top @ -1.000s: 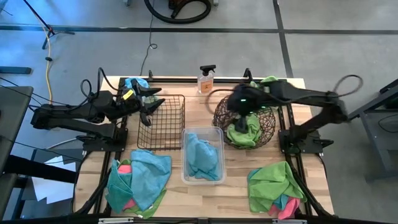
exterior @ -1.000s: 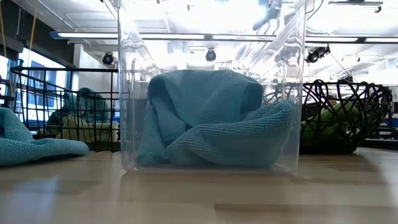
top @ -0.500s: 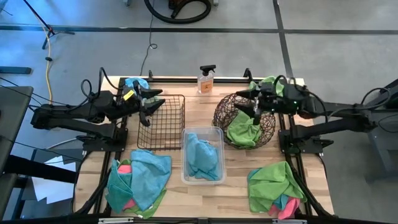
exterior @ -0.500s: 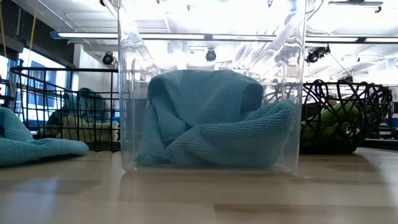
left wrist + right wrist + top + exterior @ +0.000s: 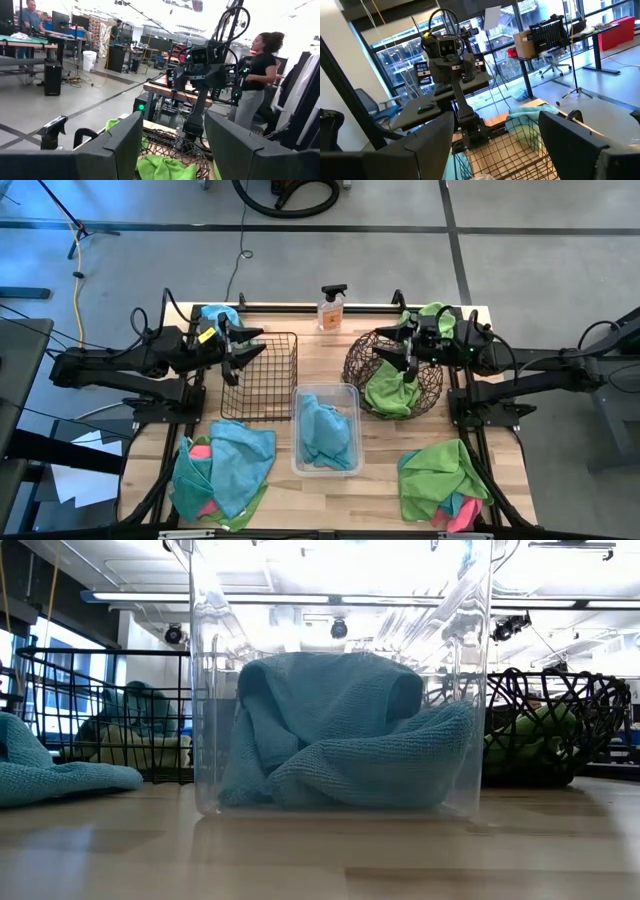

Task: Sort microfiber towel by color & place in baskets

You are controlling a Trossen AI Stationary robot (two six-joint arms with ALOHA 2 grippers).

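Teal, lime and pink microfiber towels lie in two heaps near the front edge, one left and one right. A teal towel sits in the clear tub. A green towel sits in the round woven basket. The black wire basket stands left of the tub. My left gripper hovers open and level at the wire basket's left rim. My right gripper hovers open and level above the woven basket. Neither holds anything.
A clear spray bottle stands at the far edge, centre. A teal towel lies at the far left corner and a green one at the far right. Bare wood shows between the two front heaps. People stand in the room beyond.
My right gripper has tipped up from pointing down into the woven basket to level, and it has risen a little, still above the basket. It has stayed open and empty. The green towel lies in the woven basket as before.
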